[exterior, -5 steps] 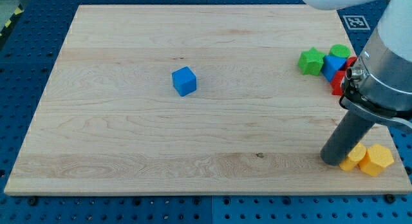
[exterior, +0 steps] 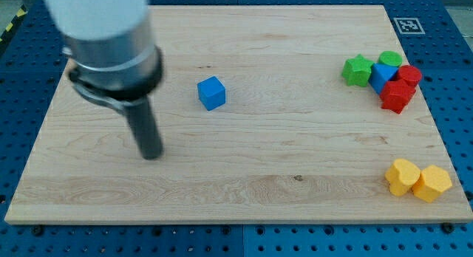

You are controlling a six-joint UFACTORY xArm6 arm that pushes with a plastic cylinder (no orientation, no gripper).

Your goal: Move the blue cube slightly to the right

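Observation:
The blue cube [exterior: 211, 93] sits on the wooden board [exterior: 244, 176], left of the board's middle. My tip [exterior: 151, 155] is moving low over the board to the cube's lower left, clearly apart from it. The rod rises from the tip to the arm's grey body at the view's upper left.
At the view's right edge a cluster holds a green star [exterior: 357, 70], a green block [exterior: 389, 60], a blue block [exterior: 380, 77], a red cylinder [exterior: 409, 74] and a red block [exterior: 396, 96]. Two yellow blocks [exterior: 403, 176] [exterior: 431, 183] lie at the lower right corner.
My tip has swept from the lower right, beside the yellow blocks, across the board to the left side. No block has moved.

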